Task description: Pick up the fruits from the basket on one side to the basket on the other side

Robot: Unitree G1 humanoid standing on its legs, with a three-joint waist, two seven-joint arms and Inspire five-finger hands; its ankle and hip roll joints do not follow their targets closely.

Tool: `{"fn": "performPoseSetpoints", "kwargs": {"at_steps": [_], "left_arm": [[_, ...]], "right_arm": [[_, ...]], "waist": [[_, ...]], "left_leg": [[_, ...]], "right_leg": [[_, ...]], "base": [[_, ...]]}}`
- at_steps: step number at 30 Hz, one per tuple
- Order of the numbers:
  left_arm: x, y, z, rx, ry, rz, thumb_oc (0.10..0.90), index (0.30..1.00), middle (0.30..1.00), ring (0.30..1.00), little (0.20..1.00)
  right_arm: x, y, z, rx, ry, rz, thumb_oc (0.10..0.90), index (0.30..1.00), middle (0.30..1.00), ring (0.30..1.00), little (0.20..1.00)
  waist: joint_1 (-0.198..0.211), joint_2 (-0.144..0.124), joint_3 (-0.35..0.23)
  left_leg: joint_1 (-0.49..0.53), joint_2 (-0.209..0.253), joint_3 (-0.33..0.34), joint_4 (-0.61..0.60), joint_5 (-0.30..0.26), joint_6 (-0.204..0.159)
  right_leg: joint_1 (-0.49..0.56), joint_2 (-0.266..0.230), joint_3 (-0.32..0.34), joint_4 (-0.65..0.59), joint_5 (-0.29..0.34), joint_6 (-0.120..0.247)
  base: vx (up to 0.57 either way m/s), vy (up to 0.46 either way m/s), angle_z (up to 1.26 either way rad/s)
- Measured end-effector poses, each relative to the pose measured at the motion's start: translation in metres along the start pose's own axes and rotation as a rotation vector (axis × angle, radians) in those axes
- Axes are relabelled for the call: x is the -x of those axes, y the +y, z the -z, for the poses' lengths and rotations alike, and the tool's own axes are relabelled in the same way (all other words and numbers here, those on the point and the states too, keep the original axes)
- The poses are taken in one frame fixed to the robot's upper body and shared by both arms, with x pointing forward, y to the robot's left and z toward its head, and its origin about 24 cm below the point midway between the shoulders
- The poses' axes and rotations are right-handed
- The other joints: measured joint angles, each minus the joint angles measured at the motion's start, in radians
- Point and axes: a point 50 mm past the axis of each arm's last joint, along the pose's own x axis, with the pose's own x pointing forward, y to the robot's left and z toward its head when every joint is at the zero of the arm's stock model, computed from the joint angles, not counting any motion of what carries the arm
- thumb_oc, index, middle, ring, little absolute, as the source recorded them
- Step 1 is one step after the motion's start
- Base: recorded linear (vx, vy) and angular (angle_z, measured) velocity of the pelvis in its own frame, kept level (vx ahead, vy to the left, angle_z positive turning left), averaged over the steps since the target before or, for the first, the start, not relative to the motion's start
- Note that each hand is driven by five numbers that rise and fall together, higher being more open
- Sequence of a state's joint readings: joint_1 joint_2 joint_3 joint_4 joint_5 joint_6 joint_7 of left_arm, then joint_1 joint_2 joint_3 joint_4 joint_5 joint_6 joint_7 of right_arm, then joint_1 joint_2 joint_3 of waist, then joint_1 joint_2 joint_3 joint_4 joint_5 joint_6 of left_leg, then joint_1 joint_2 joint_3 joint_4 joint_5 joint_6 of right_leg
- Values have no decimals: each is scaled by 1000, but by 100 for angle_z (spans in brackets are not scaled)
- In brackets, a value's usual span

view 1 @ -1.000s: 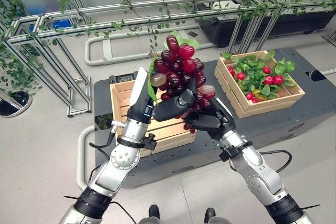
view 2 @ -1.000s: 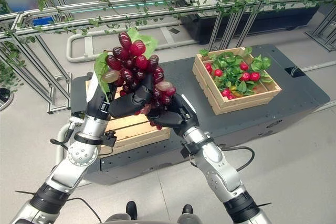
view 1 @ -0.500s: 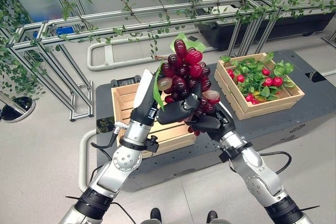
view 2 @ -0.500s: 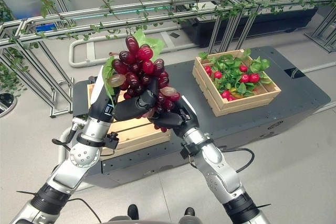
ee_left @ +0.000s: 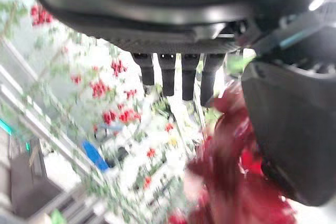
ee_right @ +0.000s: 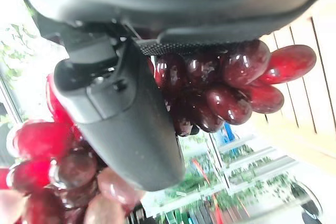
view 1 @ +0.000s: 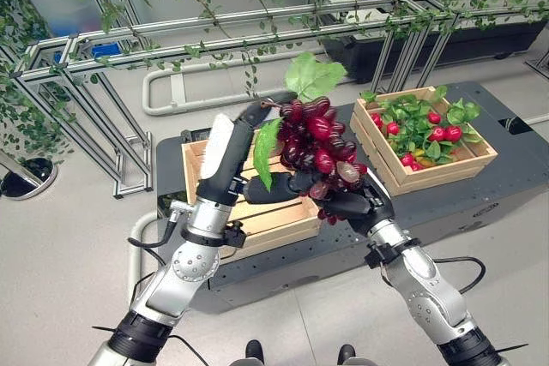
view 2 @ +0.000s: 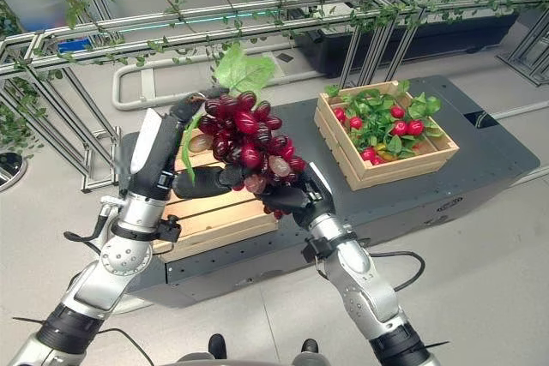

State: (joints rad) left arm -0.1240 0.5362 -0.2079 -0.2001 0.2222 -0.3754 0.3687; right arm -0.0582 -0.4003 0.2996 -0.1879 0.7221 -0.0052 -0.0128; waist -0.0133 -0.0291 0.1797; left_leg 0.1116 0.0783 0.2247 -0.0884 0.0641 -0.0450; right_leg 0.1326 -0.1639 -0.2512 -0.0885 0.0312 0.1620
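- A bunch of dark red grapes (view 1: 313, 145) with green leaves (view 1: 310, 75) on top is held in the air above the near wooden crate (view 1: 199, 163), between the two robot hands.
- The left robot hand (view 1: 225, 150) stands upright on the side of the bunch facing away from the far crate; its fingers curl over the top of the grapes and its thumb (view 1: 268, 189) reaches under them, but it is opening to let go of the bunch.
- In the left wrist view the fingertips (ee_left: 182, 82) of that robot hand point past the blurred red grapes (ee_left: 231, 192).
- The right robot hand (view 1: 353, 202) cups the bunch from below, on the side nearer the far crate, with grapes resting on it.
- In the right wrist view its thumb (ee_right: 118, 124) lies across the grapes (ee_right: 226, 90), pressing them to the palm: it is closed on the bunch.
- The near wooden crate sits on the dark surface (view 1: 506, 173), under the left robot hand.
- The far wooden crate (view 1: 425, 165), well apart from the near crate on the same surface, holds small red fruits (view 1: 444, 131) among green leaves.
- Behind the surface stands a metal frame (view 1: 171, 36) with leafy vines on it.
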Motion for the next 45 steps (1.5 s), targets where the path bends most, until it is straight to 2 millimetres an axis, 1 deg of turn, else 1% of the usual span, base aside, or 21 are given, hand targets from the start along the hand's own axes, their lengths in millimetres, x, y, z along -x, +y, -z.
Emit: {"fn": "performPoseSetpoints", "kwargs": {"at_steps": [7,13,17,19,24,27,30,31,32,33,34,35,36,37,38,39,40,42,43,44,45], "left_arm": [[2,32,13,-128,47,-136,800,900,900,900,900],[6,44,18,-240,63,-187,800,900,900,900,900],[9,50,19,-254,74,-206,800,900,900,900,900],[9,51,20,-206,87,-216,800,900,900,900,900],[9,43,21,-52,123,-191,800,900,900,900,900],[9,32,20,87,144,-112,800,900,900,900,900],[11,12,17,188,155,-4,800,900,900,900,900],[12,8,17,212,162,15,800,900,900,900,900],[13,6,17,221,165,20,800,900,900,900,900],[13,3,16,233,166,26,800,900,900,900,900],[14,1,16,242,166,27,800,900,900,900,900],[15,0,15,245,166,30,800,900,900,900,900],[15,0,15,244,159,30,800,900,900,900,900],[18,1,15,242,158,24,800,900,900,900,900],[18,1,15,240,156,25,800,900,900,900,900],[19,3,16,228,161,30,800,900,900,900,900],[19,2,18,226,168,33,800,900,900,900,900],[19,-2,18,235,168,56,800,900,900,900,900],[20,-5,18,244,169,68,800,900,900,900,900],[21,-7,19,247,171,76,800,900,900,900,900],[23,-10,20,251,178,92,800,900,900,900,900]], "right_arm": [[7,-18,-2,4,-10,108,400,300,300,300,300],[9,-23,-3,7,-23,143,400,300,300,300,300],[9,-27,-9,10,-66,160,400,300,300,300,300],[9,-26,-10,7,-90,160,400,300,300,300,300],[9,-25,-12,2,-122,159,400,300,300,300,300],[9,-25,-12,3,-121,159,400,300,300,300,300],[11,-25,-10,3,-112,146,400,300,300,300,300],[10,-23,-8,-1,-103,130,400,300,300,300,300],[11,-23,-6,-1,-95,120,400,300,300,300,300],[11,-23,-4,2,-85,107,400,300,300,300,300],[11,-23,-4,5,-80,93,400,300,300,300,300],[12,-23,-4,9,-76,79,400,300,300,300,300],[11,-22,-5,14,-71,52,400,300,300,300,300],[11,-23,-6,29,-51,30,400,300,300,300,300],[12,-25,-7,43,-44,24,400,300,300,300,300],[12,-23,-1,27,-14,25,400,300,300,300,300],[14,-20,5,15,15,21,400,300,300,300,300],[18,-19,12,-17,32,31,400,300,300,300,300],[21,-19,16,-54,39,43,400,300,300,300,300],[22,-18,18,-69,43,48,400,300,300,300,300],[23,-18,22,-78,54,54,400,300,300,300,300]], "waist": [[1,-3,-3],[1,-4,-9],[0,-5,-18],[2,-6,-29],[-2,-9,-44],[-2,-11,-45],[7,-20,-48],[12,-36,-47],[17,-48,-47],[27,-62,-44],[31,-76,-39],[38,-77,-38],[37,-67,-42],[52,-54,-47],[51,-34,-48],[51,-41,-46],[22,-60,-48],[-14,-69,-51],[-25,-66,-50],[-23,-63,-49],[-27,-53,-42]], "left_leg": [[0,0,0,0,0,0],[-1,1,2,0,0,0],[-4,2,3,0,0,-1],[-10,4,6,0,0,-1],[-10,9,24,0,1,-3],[-10,13,36,0,2,-4],[-7,27,51,30,-10,-23],[-27,32,31,91,-25,-38],[-31,32,11,123,-27,-40],[-40,31,-34,187,-38,-38],[-87,3,-140,278,-91,-5],[-87,-36,-219,281,-121,-3],[-96,-107,-334,274,-141,25],[-82,-170,-409,204,-154,54],[-84,-178,-412,171,-151,77],[-69,-188,-382,171,-136,114],[-60,-203,-359,166,-136,131],[-58,-219,-347,145,-129,145],[-60,-226,-340,139,-119,152],[-57,-228,-330,139,-118,150],[-57,-230,-324,126,-108,162]], "right_leg": [[-1,1,0,0,0,0],[-2,1,2,0,0,0],[-6,2,3,0,0,0],[-16,4,8,0,0,0],[-24,10,23,-1,0,0],[-36,15,46,-1,3,-3],[-61,31,115,-1,5,-12],[-77,29,149,5,5,-19],[-78,26,172,3,10,-30],[-78,26,219,1,18,-38],[-78,15,276,6,21,-43],[-86,12,311,3,28,-42],[-103,16,367,1,38,-33],[-138,24,413,8,39,-25],[-145,35,409,6,42,-21],[-148,22,411,3,56,-11],[-150,4,405,4,75,7],[-160,-13,404,5,72,1],[-168,-20,402,8,75,1],[-177,-25,403,15,78,7],[-183,-29,379,20,91,27]], "base": [[0,0,0],[9,-16,0],[25,-78,-1],[10,-77,-4],[10,-143,-9],[-9,-121,-18],[-25,-72,-53],[-1,54,-72],[34,146,-99],[39,230,-101],[52,279,-113],[44,324,-121],[47,346,-174],[17,382,-167],[-13,363,-182],[-33,365,-114],[-44,321,-91],[-81,336,-29],[-93,313,-24],[-98,323,-19],[-76,267,-18]]}}
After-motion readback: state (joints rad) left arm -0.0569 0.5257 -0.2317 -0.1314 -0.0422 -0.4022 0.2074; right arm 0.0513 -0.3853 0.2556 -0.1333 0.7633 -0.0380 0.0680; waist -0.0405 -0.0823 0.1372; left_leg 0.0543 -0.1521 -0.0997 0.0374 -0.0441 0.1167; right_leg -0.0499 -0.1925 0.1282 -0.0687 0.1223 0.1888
